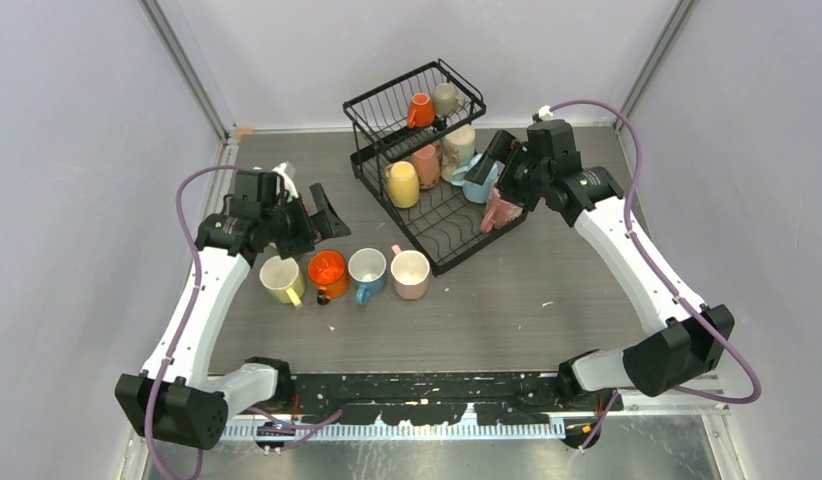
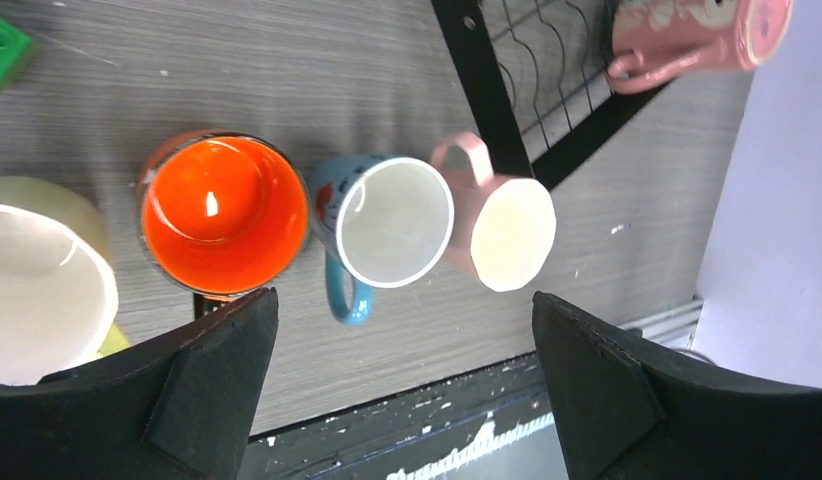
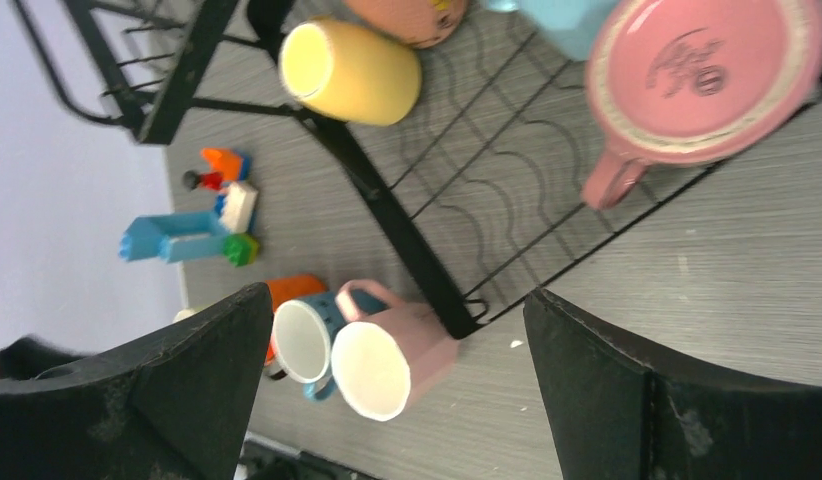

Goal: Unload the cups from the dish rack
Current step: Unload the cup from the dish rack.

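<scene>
**Most of the rack's cups lie on the right arm's side; both pincers open and empty**

The left gripper [image 2: 403, 297] hangs with its jaws spread wide and nothing between them. It is above four unloaded cups that stand mouth-up in a row on the table [image 1: 547, 300]: the yellow cup [image 1: 280, 280], orange cup [image 1: 328, 272], blue cup [image 1: 367, 273] and pale pink cup [image 1: 410, 273]. The row ends just beside the near corner of the dish rack [image 3: 392, 225].

Seven cups show in the rack, two in the upper basket and five on the lower tray.

The right gripper [image 3: 394, 295] is at the tray's right edge, also wide open and holding nothing. It is just beside the light blue cup [image 1: 480, 180] and near the tipped pink cup [image 3: 702, 80]. It is plainly the nearer arm to the cups at the rack's right, while the left arm is about as near to the yellow cup at the rack's left.

The tipped pink cup turns its base to the right wrist camera, so its long axis seems to run roughly along the gripper's line of approach. Its handle juts towards the tray's outer rim. In the wrist view it sits off the jaw centre, towards the right-hand finger [image 3: 687, 400]. A grasp would likely need a sideways shift first.
</scene>
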Controlling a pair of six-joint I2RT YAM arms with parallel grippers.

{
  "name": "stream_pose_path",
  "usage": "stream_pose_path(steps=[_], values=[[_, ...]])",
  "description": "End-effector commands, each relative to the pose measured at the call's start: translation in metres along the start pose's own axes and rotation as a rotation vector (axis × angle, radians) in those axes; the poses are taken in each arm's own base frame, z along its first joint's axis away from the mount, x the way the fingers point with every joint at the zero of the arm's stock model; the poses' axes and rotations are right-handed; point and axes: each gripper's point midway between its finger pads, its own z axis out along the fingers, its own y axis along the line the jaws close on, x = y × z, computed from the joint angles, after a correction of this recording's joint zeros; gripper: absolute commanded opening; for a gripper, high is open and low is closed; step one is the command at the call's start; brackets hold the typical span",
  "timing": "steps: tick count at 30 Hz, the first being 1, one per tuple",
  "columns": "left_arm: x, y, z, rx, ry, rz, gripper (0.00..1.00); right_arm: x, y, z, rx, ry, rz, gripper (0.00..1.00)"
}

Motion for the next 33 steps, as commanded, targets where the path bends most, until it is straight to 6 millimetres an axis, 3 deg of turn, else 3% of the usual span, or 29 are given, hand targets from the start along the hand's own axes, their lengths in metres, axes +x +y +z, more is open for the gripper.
stream_pose_path(steps=[1,8,14,24,33], values=[[0.004,-0.035,-0.014,0.120,-0.003,0.117,1.00,-0.023,-0.028,-0.003,0.168,-0.093,-0.059,1.00],[0.024,-0.057,-0.010,0.189,0.042,0.195,1.00,-0.037,-0.068,0.012,0.323,-0.107,-0.059,1.00],[0.031,-0.062,-0.003,0.223,0.074,0.205,1.00,-0.050,-0.096,0.028,0.425,-0.113,-0.059,1.00],[0.035,-0.063,0.000,0.237,0.085,0.204,1.00,-0.058,-0.116,0.055,0.509,-0.112,-0.065,1.00],[0.039,-0.058,0.002,0.222,0.093,0.203,1.00,-0.086,-0.133,0.075,0.526,-0.130,-0.025,1.00]])
